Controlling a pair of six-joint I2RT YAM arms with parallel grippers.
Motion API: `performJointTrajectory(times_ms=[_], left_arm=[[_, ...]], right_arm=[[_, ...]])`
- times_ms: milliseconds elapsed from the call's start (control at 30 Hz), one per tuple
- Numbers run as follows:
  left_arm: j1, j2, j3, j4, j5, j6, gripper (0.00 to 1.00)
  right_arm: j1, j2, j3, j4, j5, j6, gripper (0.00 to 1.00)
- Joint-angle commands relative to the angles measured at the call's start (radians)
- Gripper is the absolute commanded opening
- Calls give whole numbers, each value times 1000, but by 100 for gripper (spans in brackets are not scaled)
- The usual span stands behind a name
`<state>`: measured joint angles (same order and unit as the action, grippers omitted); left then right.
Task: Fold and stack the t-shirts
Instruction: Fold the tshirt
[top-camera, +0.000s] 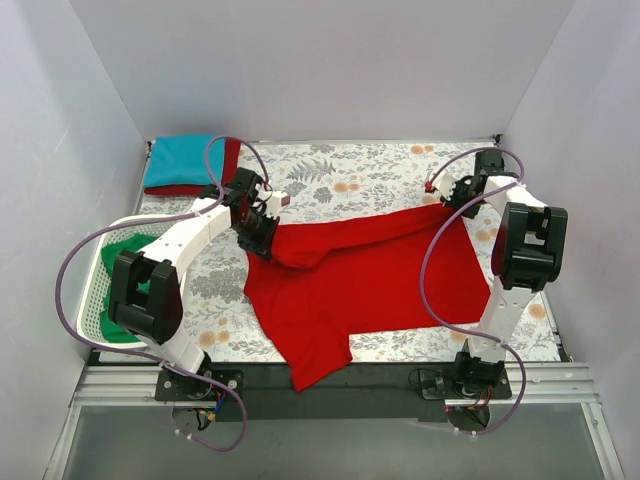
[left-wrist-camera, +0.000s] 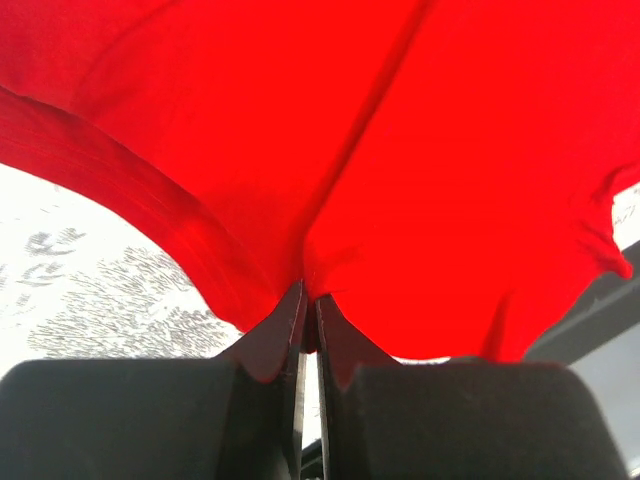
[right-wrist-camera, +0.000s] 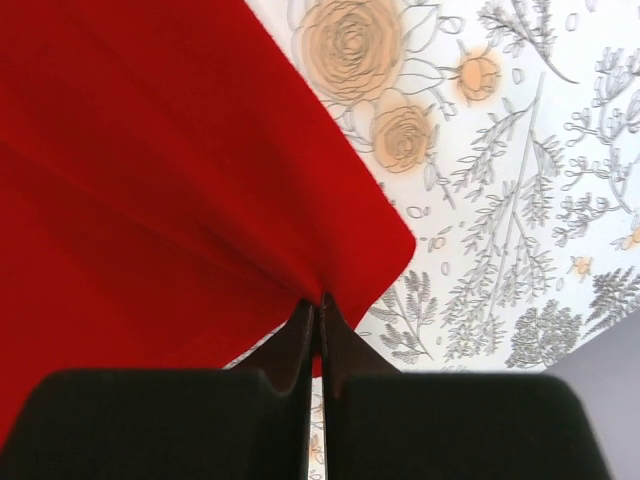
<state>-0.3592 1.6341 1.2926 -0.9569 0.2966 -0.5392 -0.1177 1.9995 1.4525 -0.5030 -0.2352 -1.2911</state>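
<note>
The bright red soft cloth t-shirt (top-camera: 360, 285) lies spread at frame centre on the floral-patterned table (top-camera: 350, 175), one end overhanging the lower edge. The left fingers (left-wrist-camera: 272, 340) are closed on its upper-left edge; the right fingers (right-wrist-camera: 345, 350) are closed on its upper-right corner. Risk: unequal pull may slip the thin pinched cloth free, and the overhanging end may drag and skew the fold.

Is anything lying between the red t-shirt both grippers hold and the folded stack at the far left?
Nothing visible does: only floral tablecloth and the left arm's own wrist lie between the red t-shirt and the stack.
</note>
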Motion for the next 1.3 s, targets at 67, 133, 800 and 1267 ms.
performJointTrajectory(times_ms=[67, 133, 800, 1267], left_arm=[[-9, -53, -41, -16, 73, 24, 9], [-9, -51, -18, -55, 125, 76, 28], [213, 292, 177, 58, 112, -8, 11], [316, 482, 565, -48, 297, 85, 30]], right_arm=[[-2, -56, -40, -51, 31, -80, 7], [0, -54, -24, -98, 56, -82, 19], [85, 74, 252, -338, -10, 317, 33], [90, -31, 181, -370, 51, 418, 36]])
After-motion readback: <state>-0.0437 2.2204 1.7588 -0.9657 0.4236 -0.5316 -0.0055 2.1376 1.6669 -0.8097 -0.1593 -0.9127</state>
